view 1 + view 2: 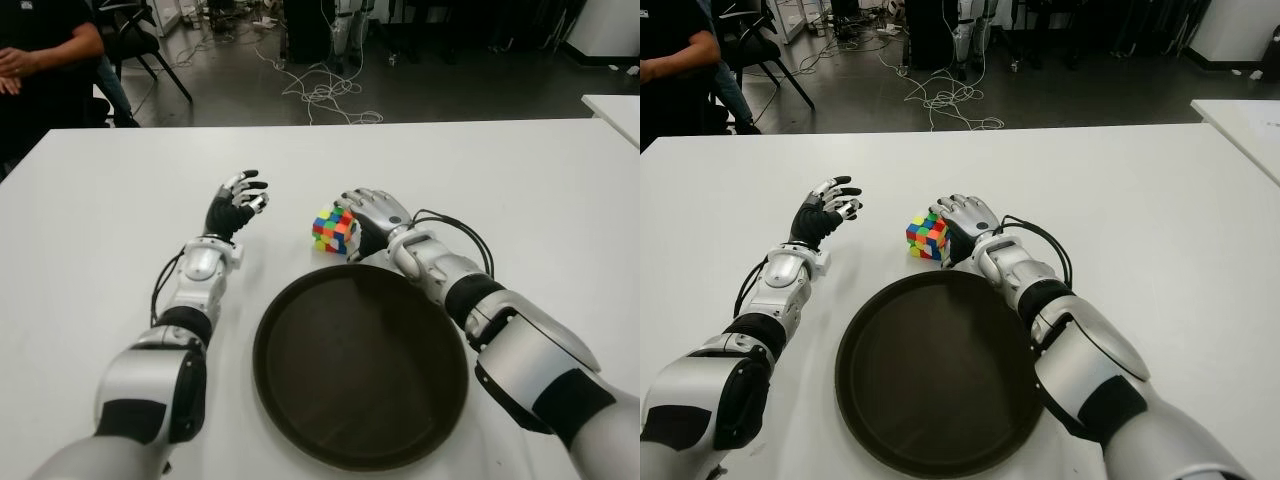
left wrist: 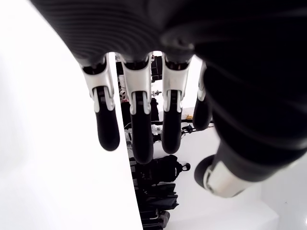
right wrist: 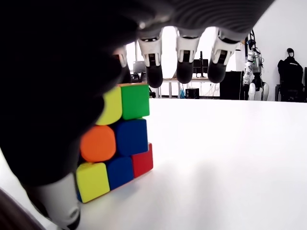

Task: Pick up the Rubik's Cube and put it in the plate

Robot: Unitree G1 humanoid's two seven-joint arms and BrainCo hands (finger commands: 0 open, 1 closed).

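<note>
The Rubik's Cube point(image 1: 333, 228) stands on the white table point(image 1: 120, 180), just beyond the far rim of the dark round plate point(image 1: 360, 370). My right hand point(image 1: 362, 210) is close against the cube's right side. In the right wrist view its fingers point(image 3: 184, 67) hang spread above and past the cube point(image 3: 120, 143) without closing on it, and the thumb point(image 3: 60, 208) sits low beside the cube. My left hand point(image 1: 240, 200) is idle to the left of the cube, its fingers point(image 2: 136, 129) relaxed and holding nothing.
A person in dark clothes point(image 1: 40, 60) sits at the table's far left corner. Cables point(image 1: 320, 95) lie on the floor beyond the table. Another white table's corner point(image 1: 615, 105) shows at the far right.
</note>
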